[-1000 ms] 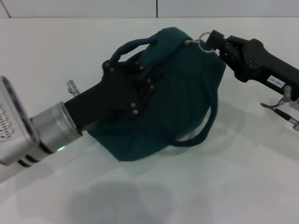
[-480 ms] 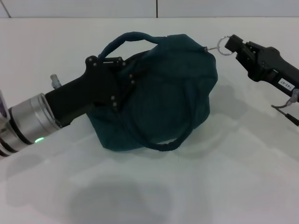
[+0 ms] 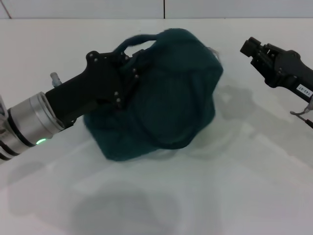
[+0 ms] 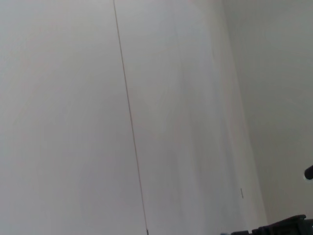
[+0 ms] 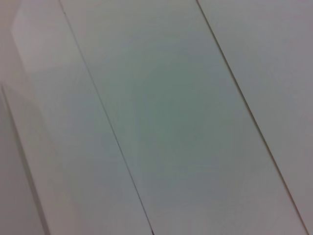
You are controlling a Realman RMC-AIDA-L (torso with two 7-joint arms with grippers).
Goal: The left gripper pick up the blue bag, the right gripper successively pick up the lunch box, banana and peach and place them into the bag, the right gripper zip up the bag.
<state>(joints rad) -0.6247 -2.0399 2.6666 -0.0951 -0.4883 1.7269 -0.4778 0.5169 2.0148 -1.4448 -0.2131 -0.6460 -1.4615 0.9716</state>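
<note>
Blue bag [image 3: 171, 112]: one item, dark teal fabric, sitting in a rounded heap at the centre of the white table [image 3: 161, 205]. It is looking closed along the top; one loop handle [image 3: 134, 41] is arching over its far left edge. The bag is appearing blurred along its right side.

Left gripper [image 3: 128, 73]: black claw on a long black body with a silver wrist and green light, reaching in from the near left. Its jointed fingers are pressing into the fabric at the bag's upper left, just under the handle, and are clamping on the bag there.

Right gripper [image 3: 249, 48]: black claw reaching in from the far right, hanging apart from the bag, to the right of its top corner. Nothing is showing between its fingertips; the fingers are closed.

Wrist views: both are showing only pale panelled surfaces with thin seams; a dark edge is showing at one corner of the left wrist view.
</note>
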